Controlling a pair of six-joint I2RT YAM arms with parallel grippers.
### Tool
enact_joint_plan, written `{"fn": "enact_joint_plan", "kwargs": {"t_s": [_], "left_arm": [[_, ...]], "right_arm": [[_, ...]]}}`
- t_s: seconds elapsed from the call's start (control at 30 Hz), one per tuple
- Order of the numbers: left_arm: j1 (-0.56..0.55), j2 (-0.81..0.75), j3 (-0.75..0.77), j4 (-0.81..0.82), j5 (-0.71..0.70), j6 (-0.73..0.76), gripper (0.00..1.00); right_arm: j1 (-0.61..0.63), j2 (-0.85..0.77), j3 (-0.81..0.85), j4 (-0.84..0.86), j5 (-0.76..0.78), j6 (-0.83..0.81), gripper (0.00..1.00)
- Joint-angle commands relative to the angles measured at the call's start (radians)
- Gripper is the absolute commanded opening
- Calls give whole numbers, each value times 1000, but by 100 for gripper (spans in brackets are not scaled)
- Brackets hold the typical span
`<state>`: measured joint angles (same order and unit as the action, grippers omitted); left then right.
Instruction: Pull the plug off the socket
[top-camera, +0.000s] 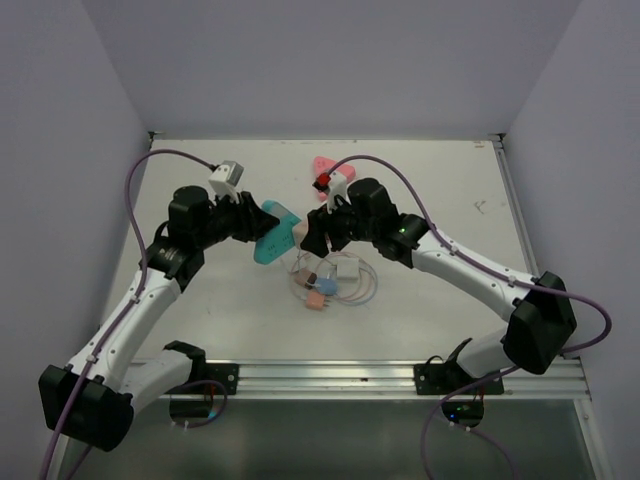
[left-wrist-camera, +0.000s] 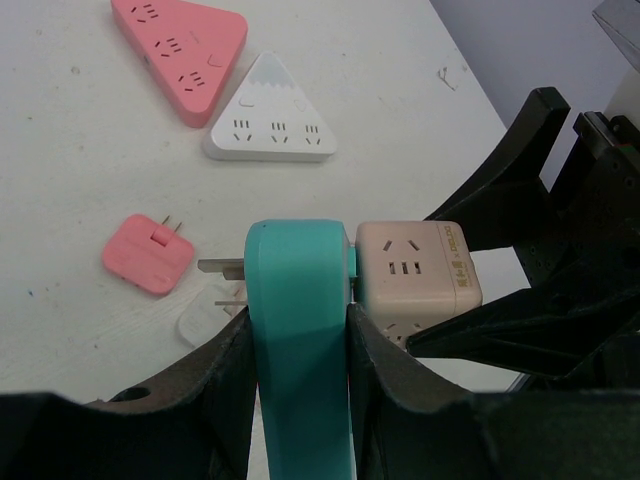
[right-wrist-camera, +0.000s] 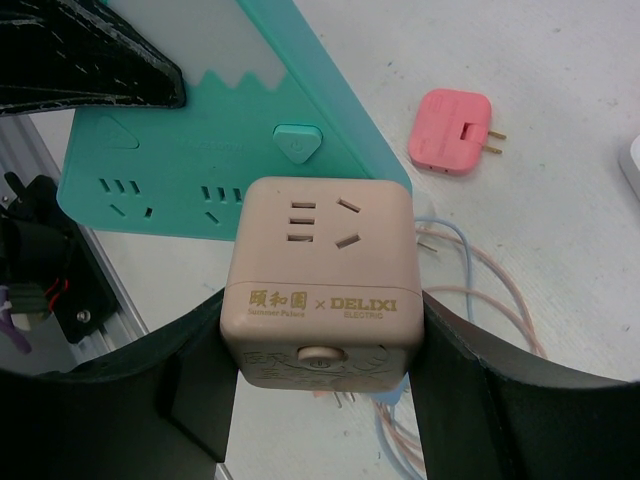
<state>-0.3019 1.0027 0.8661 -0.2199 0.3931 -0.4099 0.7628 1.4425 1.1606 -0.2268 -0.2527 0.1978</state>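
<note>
Bracing for a straight pull, the left gripper clamps the teal socket while the right gripper clenches the beige cube plug.

You're looking at a teal triangular socket up in the air, turned on edge. The beige cube plug (gold lettering, outlets on its own faces) sits tight against the socket's slotted face, just below its power button.
</note>
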Motion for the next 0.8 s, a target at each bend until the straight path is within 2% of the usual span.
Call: {"fn": "enact_joint_plan", "kwargs": {"t_s": [0.0,0.03,0.23,0.47,0.77], "left_arm": [[52,7,-15,68,-92,39,25],[52,10,-22,67,-91,33,30],[52,54,-56,62,-65,2,48],[52,94,-81,79,-25,-29,52],[52,157,-99,111,73,-87,66]], "right_arm": [[-28,-14,5,-14,10,-8,0],[-28,-14,7,-8,6,-6,0],[-28,-8,31,21,-8,-3,0],[-17,18,51,49,-29,9,0],[-14,41,47,89,-20,12,0]]}}
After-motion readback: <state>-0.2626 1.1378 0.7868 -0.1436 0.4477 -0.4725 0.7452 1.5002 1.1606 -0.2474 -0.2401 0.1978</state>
